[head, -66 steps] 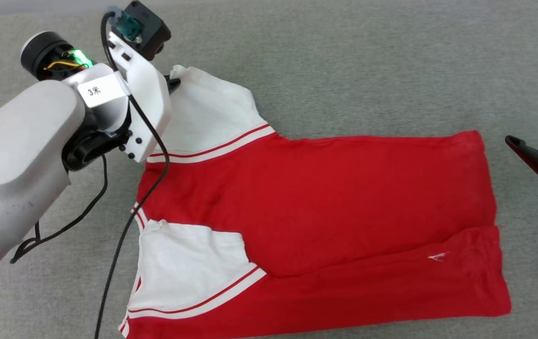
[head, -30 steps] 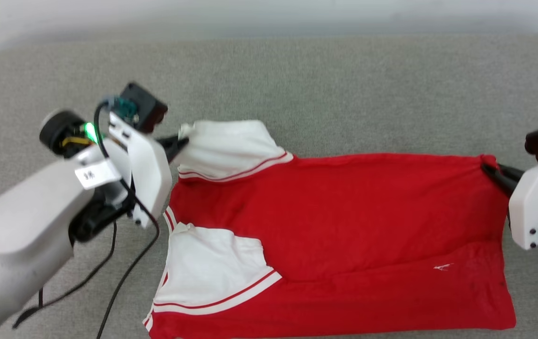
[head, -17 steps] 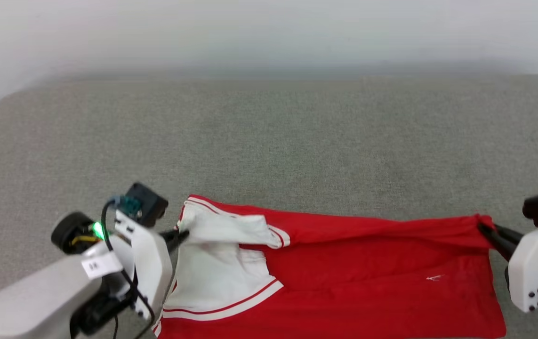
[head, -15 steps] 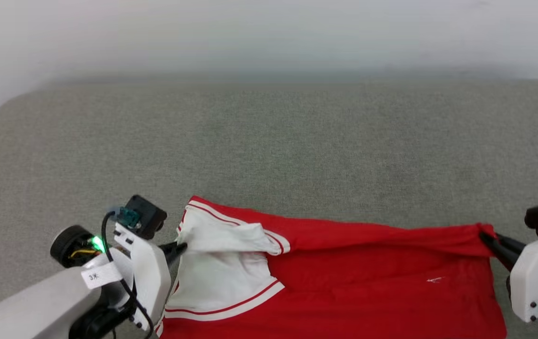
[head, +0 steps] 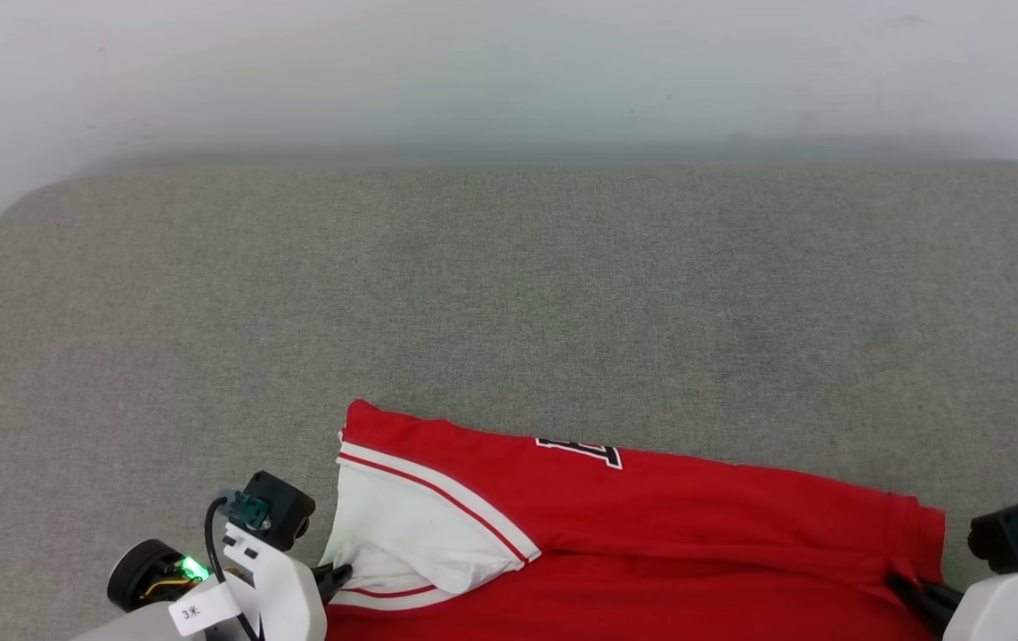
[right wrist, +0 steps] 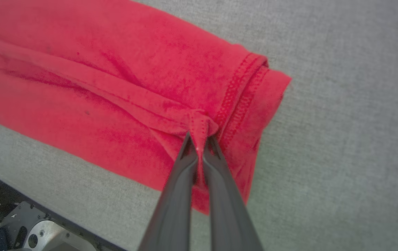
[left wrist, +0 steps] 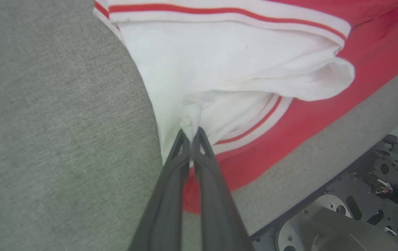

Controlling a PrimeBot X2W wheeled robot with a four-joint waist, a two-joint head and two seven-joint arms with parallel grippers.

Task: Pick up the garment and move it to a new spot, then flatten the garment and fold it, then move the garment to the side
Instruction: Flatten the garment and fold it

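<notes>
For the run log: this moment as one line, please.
left end effector: shut on white sleeve of red soft-fabric T-shirt | right end effector: shut on red hem | surface: grey fabric cushion

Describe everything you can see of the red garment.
The garment is a soft red T-shirt with white sleeves edged in red-and-white stripes and a dark, white-outlined print partly showing. It lies folded lengthwise along the near edge of the grey fabric surface. The left gripper pinches a white sleeve; the right gripper pinches the stitched red hem.
</notes>
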